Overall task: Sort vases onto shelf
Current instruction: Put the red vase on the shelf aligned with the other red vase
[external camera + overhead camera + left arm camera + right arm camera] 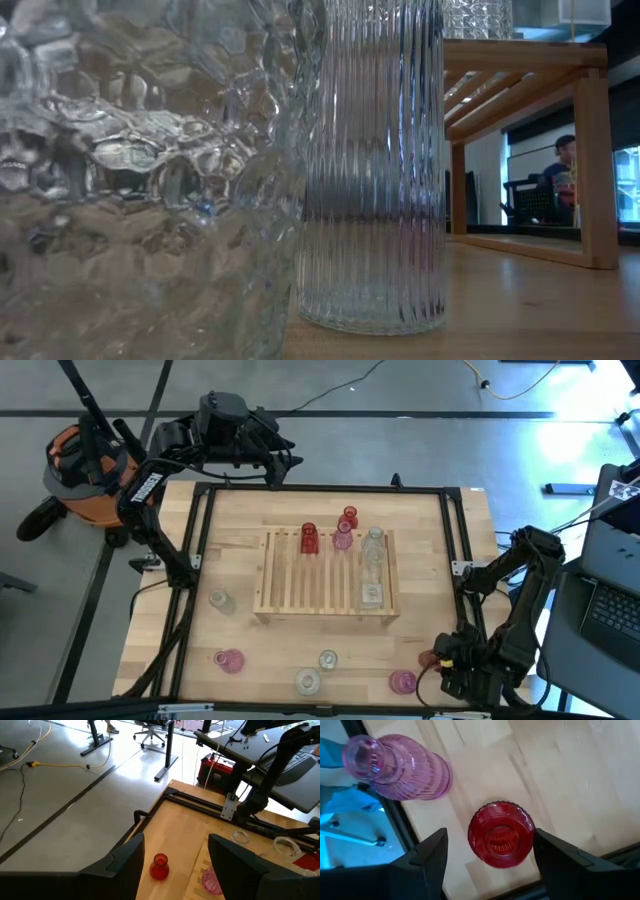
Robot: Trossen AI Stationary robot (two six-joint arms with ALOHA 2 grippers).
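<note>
Right pincer released, straddling red vase at table's 5 o'clock. Lower squarely, avoid pink vase, clench gently. Left pincer released, parked 11 o'clock.

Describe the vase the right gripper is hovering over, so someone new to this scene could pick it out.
Start at the wooden tabletop and go to its near right corner, where the right gripper hangs, fingers open. Directly under it stands a small red vase, seen end-on. Its neighbour, a ribbed pink vase, is paler and stands upright.
</note>
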